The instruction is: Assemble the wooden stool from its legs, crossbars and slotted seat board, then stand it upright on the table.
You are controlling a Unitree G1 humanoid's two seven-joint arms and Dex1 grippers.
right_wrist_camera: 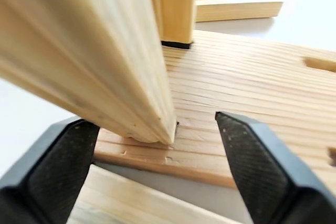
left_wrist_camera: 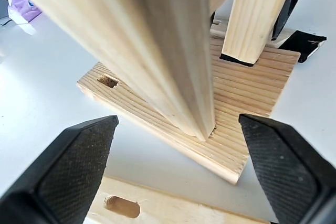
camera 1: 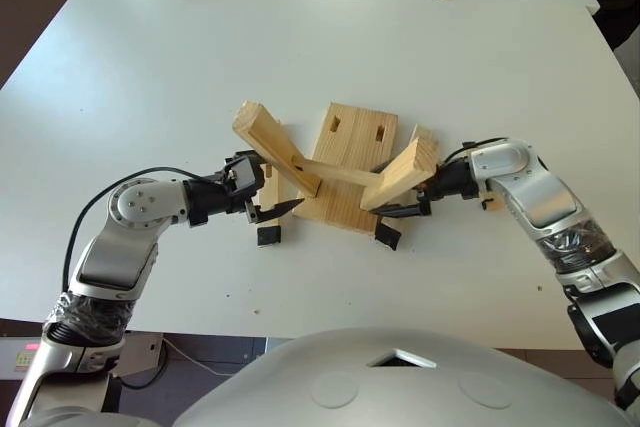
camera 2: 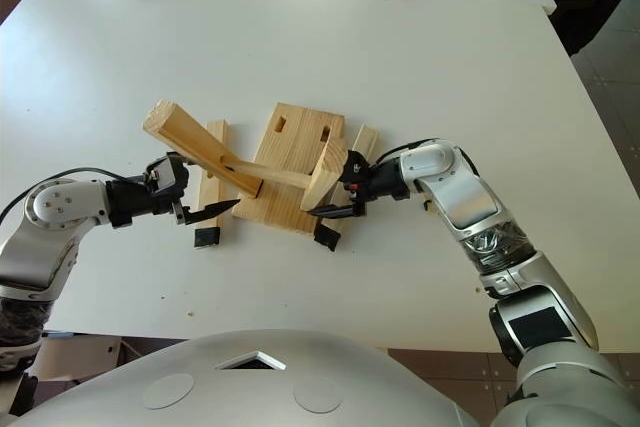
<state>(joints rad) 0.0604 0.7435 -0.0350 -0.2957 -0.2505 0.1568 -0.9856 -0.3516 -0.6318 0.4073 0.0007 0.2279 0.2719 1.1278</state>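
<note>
**Ana:** Two pale square wooden legs, the left leg (camera 1: 272,145) and the right leg (camera 1: 402,173), stand in the flat slotted wooden seat board (camera 1: 345,147). Both splay outward. Why would the robot let them lean?

**Ben:** They probably are not pressed home. A thin wooden crossbar (camera 1: 335,173) links them low down, so each props up the other. The board lies underside up in the middle of the white tabletop (camera 1: 150,77), which makes sense because the legs go in from above.

**Ana:** And the claws?

**Ben:** Each brackets the foot of its own leg. The left claw (left_wrist_camera: 177,121) is spread wide, with its pads on either side of the leg's base and touching neither face. The right claw (right_wrist_camera: 156,121) is just as wide around the other joint. They look placed to catch a leg if it tips, or to close on one and straighten it.

**Ana:** What about the loose wood?

**Ben:** A drilled wooden bar (left_wrist_camera: 157,208) lies just beside the board under the left leg. Another wooden piece (camera 1: 422,135) sits at the far right corner, so he judges the job about half done.
</note>
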